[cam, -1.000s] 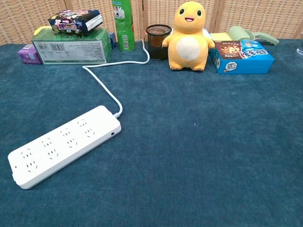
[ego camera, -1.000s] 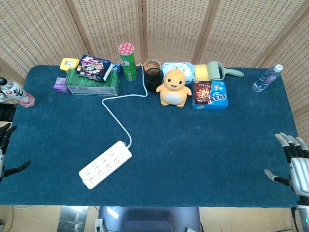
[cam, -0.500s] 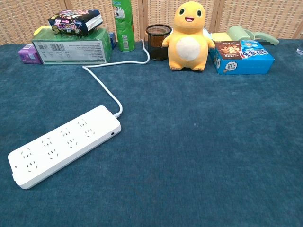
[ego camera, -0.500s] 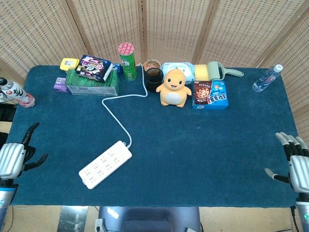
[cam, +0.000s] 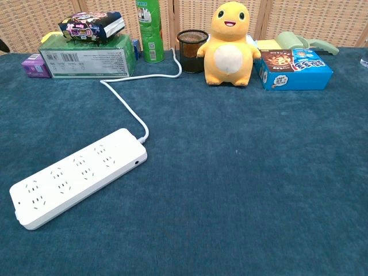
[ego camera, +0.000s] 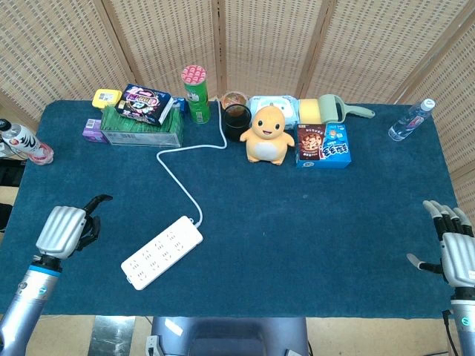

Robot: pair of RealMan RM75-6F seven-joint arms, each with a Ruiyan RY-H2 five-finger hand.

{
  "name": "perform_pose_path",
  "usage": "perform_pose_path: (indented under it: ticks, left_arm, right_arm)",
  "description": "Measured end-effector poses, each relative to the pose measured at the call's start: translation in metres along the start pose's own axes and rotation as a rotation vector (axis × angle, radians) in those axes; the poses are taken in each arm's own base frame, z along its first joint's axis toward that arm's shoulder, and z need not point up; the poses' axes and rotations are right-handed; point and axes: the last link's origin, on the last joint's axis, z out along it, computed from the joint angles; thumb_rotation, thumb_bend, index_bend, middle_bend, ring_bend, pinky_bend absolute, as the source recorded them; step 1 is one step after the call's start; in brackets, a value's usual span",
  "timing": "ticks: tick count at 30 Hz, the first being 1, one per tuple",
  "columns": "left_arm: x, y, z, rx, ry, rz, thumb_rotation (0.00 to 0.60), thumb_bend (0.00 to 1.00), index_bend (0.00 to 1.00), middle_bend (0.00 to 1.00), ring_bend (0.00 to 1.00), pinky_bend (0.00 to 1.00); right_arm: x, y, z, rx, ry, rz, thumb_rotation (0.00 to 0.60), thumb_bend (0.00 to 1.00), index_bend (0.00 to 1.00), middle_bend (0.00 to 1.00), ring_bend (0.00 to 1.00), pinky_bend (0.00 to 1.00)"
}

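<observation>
Blue felt-covered desk (ego camera: 297, 245) before woven rattan screens, both hands empty.
Left hand (ego camera: 65, 230), metal-backed with dark fingers curled loosely apart, hovers near the flat white plastic power strip (ego camera: 162, 251), not touching; its cord (ego camera: 178, 174) snakes back toward a smooth orange dinosaur toy (ego camera: 266, 134) and a blue cardboard snack box (ego camera: 323, 144). Right hand (ego camera: 454, 250) stays spread at the desk's edge.

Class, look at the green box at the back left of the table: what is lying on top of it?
A dark, colourful snack packet lies on the green box. It covers part of the box's top; nothing else is visible there.
</observation>
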Motion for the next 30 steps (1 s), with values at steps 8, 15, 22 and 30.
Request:
perform_pose_path:
  ticks: [8,15,22,30]
  left_arm:
    - [-0.016,0.029,0.023,-0.046,-0.098,0.046,0.6,0.73,0.3,1.0,1.0,1.0]
    - [-0.044,0.068,0.043,-0.111,-0.197,0.082,0.6,0.73,0.3,1.0,1.0,1.0]
    - [-0.081,0.104,0.055,-0.152,-0.28,0.075,0.6,0.73,0.3,1.0,1.0,1.0]
    - [-0.116,0.125,0.056,-0.155,-0.345,0.117,0.6,0.73,0.3,1.0,1.0,1.0]
  right_arm:
    - [-0.002,0.004,0.003,-0.02,-0.006,-0.005,0.6,0.0,0.08,0.1,0.12,0.0]
    - [-0.002,0.007,0.004,-0.033,-0.009,-0.005,0.6,0.0,0.08,0.1,0.12,0.0]
    - [-0.004,0.01,0.006,-0.044,-0.031,0.007,0.6,0.0,0.08,0.1,0.12,0.0]
    - [-0.001,0.013,0.007,-0.048,-0.027,0.02,0.6,0.0,0.08,0.1,0.12,0.0]
